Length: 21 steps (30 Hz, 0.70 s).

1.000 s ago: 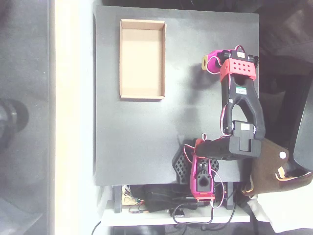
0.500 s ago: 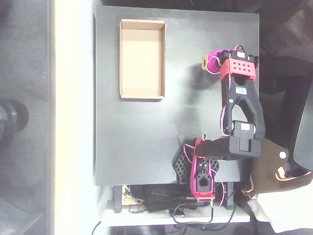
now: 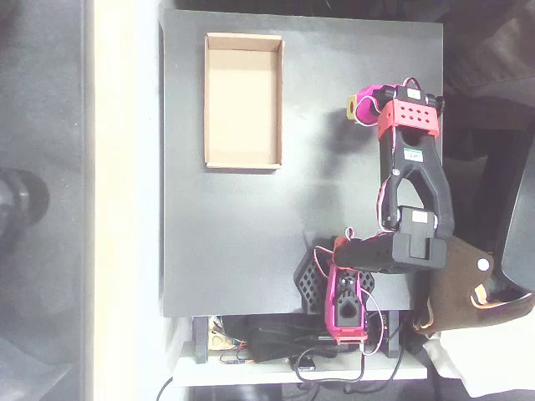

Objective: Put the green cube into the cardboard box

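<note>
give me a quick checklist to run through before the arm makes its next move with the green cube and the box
1. Cardboard box upright, open side up: ok.
2. Box interior empty, room for the cube: ok.
3. Black table between gripper and box free of obstacles: ok.
4. Green cube located: cannot tell; only a small yellow spot at the gripper tip.
5. Jaws open or shut: cannot tell from above.
6. Gripper right of the box, apart from it: ok.

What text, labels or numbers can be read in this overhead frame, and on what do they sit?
No text reads clearly.
A small white sticker with a green mark sits on the black arm, just below the red bracket: too small and blurred to read.
The cardboard box and the black table show no print.
</note>
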Motion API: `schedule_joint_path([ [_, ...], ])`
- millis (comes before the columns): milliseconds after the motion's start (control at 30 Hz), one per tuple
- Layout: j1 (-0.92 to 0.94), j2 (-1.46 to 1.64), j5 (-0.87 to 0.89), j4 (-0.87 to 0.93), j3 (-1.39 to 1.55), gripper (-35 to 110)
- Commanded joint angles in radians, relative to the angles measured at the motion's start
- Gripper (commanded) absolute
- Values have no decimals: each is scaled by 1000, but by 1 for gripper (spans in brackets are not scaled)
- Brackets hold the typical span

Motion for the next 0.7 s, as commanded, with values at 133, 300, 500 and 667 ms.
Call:
schedule_joint_path([
  [133, 14, 25, 9, 20, 6, 17],
  [300, 15, 77, 11, 20, 5, 17],
  [500, 14, 206, 11, 18, 3, 17],
  [667, 14, 367, 11, 14, 3, 17],
])
